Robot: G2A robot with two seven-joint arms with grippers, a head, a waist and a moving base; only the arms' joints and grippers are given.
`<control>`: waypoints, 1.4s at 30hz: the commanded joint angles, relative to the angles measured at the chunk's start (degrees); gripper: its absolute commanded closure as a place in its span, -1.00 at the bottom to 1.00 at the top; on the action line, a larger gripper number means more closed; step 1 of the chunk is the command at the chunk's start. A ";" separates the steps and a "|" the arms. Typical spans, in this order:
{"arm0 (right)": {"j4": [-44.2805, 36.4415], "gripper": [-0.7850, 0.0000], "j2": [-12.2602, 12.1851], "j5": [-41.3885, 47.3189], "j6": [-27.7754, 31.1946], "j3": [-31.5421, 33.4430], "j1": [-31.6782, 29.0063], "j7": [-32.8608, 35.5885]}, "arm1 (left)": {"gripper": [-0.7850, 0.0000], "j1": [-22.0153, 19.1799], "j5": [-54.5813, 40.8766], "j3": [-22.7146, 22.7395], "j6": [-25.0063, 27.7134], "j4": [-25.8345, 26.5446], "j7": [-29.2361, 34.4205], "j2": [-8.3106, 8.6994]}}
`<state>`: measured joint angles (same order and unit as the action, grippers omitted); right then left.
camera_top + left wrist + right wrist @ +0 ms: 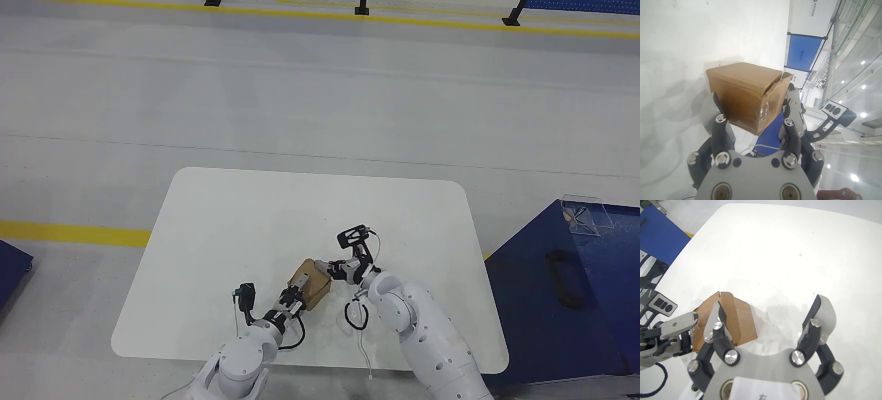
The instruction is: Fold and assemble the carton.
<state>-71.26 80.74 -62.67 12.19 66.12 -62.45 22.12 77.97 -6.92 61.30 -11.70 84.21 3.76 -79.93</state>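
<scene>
Gripping the carton (310,282) near the table (300,210) edge, left claw (752,92); right claw (768,300) wide open.

The carton (310,283) is held up off the table (300,210) and is gripped between the fingers of the left claw (751,92), one finger laid against each opposite side. Across the carton from it, the right claw (768,300) is held with jaws spread wide. One of its fingers is placed over the carton's flap, the other out over the table, apart from the carton.
</scene>
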 commanded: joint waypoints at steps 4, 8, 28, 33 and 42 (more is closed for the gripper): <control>0.50 -1.00 -0.07 -0.57 -2.63 0.65 0.22 -1.88 | -0.47 0.12 -0.10 0.14 0.56 -0.01 -0.15 -0.10; 1.74 -1.00 0.00 -1.26 -3.73 0.14 0.90 -1.38 | -0.46 0.38 -0.41 0.45 1.18 0.09 0.12 -0.13; 3.12 -1.00 -0.26 2.13 1.65 -0.38 1.91 0.89 | -0.40 0.12 -0.33 0.17 0.42 -0.58 -0.14 -0.59; 3.64 -1.00 -0.26 2.14 1.53 -0.75 2.27 0.90 | -0.33 -0.18 -0.19 -0.09 -0.06 -0.98 -0.64 -0.78; 4.38 -1.00 -0.31 2.40 1.39 -1.00 2.81 0.69 | -0.33 -0.91 0.18 -0.83 -1.31 -1.96 -1.63 -1.20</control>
<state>-66.96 80.45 -60.27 13.74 65.08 -59.71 22.95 77.17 -6.77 60.57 -12.74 82.43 2.22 -81.08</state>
